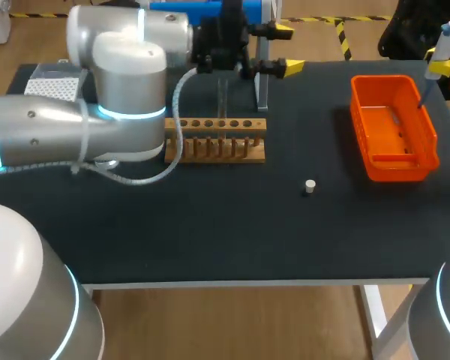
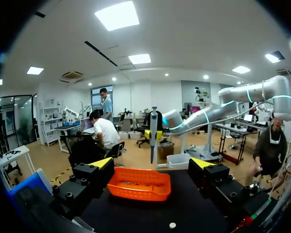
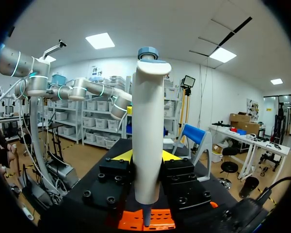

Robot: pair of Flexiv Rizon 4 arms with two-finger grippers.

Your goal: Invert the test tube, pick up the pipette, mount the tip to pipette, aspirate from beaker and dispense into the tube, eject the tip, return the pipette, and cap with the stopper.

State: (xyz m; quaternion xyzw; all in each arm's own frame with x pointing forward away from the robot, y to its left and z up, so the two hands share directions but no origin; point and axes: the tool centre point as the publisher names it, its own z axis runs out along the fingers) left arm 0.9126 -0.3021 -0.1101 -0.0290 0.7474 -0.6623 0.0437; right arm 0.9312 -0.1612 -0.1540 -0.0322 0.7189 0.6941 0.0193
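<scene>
Right jaws: clamped on the upright pipette [image 3: 148,126], above the orange bin [image 1: 399,168] at the counter's [image 1: 210,240] 2 o'clock, likely so the tip drops in.
Left jaws: wide apart, empty, at 12 o'clock behind the tube rack [image 1: 215,140].
Stopper [image 1: 309,187]: loose, 4 o'clock of the rack, awaiting capping.

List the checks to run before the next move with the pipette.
1. Right gripper shut on the pipette: ok.
2. Pipette's lower end above the orange bin: ok.
3. Tip mounted on the pipette: cannot tell.
4. Left gripper open and away from the bin: ok.
5. Stopper lying free on the table: ok.
</scene>
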